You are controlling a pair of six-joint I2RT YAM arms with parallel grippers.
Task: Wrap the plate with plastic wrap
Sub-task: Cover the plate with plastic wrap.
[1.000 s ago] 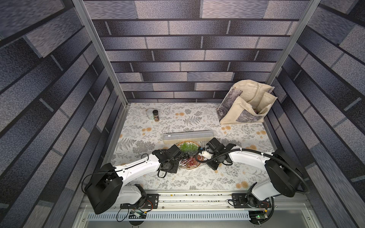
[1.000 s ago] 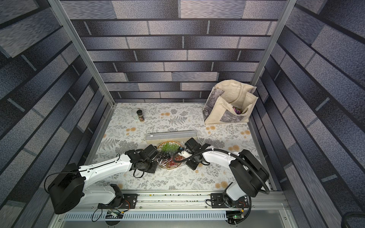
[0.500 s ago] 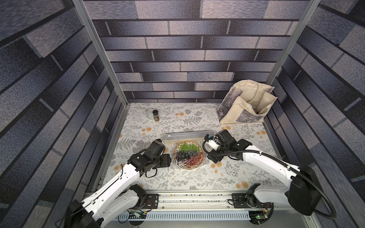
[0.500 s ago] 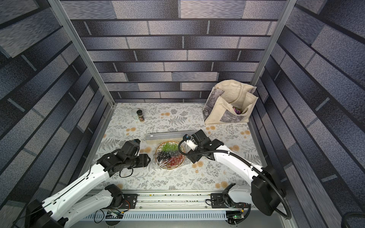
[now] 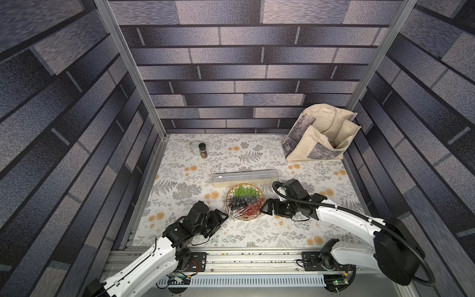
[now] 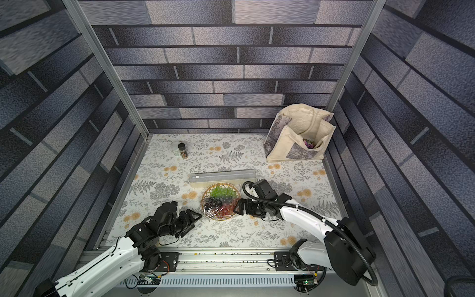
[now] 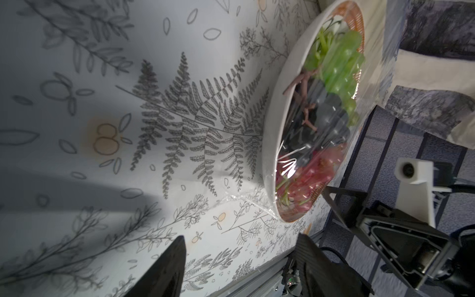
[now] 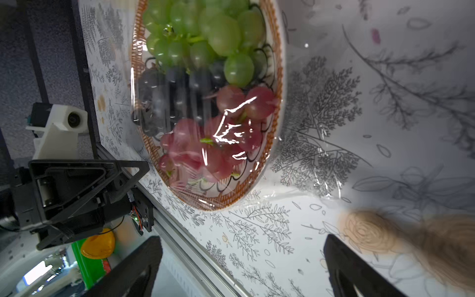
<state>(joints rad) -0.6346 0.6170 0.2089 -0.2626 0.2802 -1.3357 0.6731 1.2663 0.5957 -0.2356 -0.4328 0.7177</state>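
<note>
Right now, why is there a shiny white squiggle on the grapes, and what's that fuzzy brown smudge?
Right wrist view: the squiggle is light glaring off the crinkly plastic wrap over the plate; the smudge looks like a printed flower blurred out of focus. Left wrist view: the same glare on the wrap, and a soft dark shadow across the tablecloth.

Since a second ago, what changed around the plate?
Both pincers, shut at the edges of the plate a second ago, opened and backed off: left pincer to its left, right pincer to its right, both empty. The plate, the plastic wrap over it and the wrap box stayed put.
</note>
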